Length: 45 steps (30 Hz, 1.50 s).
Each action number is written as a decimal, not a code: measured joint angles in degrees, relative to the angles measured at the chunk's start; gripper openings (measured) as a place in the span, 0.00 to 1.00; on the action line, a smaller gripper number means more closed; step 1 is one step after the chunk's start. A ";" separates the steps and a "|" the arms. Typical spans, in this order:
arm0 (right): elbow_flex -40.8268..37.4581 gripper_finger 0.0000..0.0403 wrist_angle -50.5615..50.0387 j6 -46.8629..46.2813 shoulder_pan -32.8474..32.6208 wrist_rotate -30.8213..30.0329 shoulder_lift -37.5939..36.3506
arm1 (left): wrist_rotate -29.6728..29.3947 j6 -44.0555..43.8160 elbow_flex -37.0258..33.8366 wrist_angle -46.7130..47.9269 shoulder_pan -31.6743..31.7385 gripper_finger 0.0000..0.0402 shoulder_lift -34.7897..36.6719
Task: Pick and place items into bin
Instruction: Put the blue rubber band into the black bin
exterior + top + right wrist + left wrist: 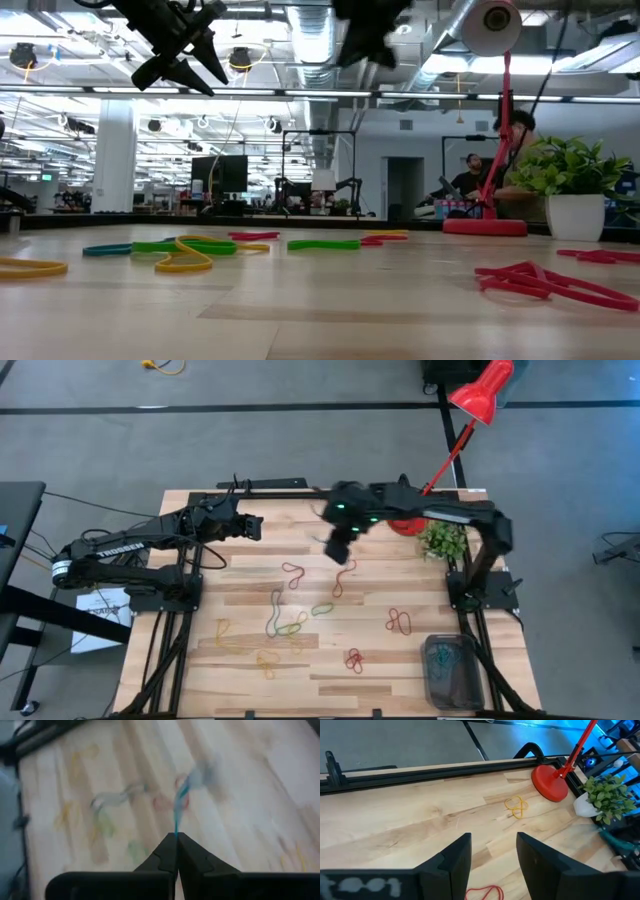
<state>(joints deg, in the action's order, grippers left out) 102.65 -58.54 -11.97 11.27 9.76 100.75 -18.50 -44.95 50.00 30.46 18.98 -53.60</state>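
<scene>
Nearest, at the right front corner of the table point(330, 690): the bin point(452, 672), flat on the wood, with a tangle of loops inside (colours hard to make out through the dark plastic)

Just beyond and left of it: a red loop point(353, 659) and a second red loop point(399, 622), apart from each other; two yellow loops point(265, 663) toward the left front

Mid-table: a cluster of green, yellow and grey loops point(285, 622), overlapping; a single green loop point(322, 608) just beside them; farther on, a twisted red loop point(293, 573)

Above mid-table, raised clear of the wood: right gripper point(176, 840), fingers pressed together on one blue band point(181, 800), pinched at its top end and dangling free below the tips

Farther back on the left, also off the surface: left gripper point(492, 865), fingers point(455, 860) partly open, nothing between them

Along the far edge: one yellow loop point(516, 806) near the red lamp base point(549, 782), and beside that a potted plant point(605, 797)
</scene>
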 joint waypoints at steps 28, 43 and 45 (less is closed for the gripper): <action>-23.84 0.00 -31.57 -79.32 -40.28 8.49 -19.77 | 0.04 3.86 0.00 -1.00 0.00 0.36 0.00; -29.49 0.00 -22.44 -110.58 -63.81 9.79 -23.88 | 0.80 7.72 0.00 -0.86 0.00 0.36 0.00; -29.49 0.00 -22.46 -110.60 -64.56 9.24 -22.34 | 0.30 7.74 0.00 -0.86 0.00 0.36 0.00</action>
<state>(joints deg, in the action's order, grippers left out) 73.17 -81.00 -122.56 -53.29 19.00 78.42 -18.20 -37.21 50.00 29.61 18.98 -53.60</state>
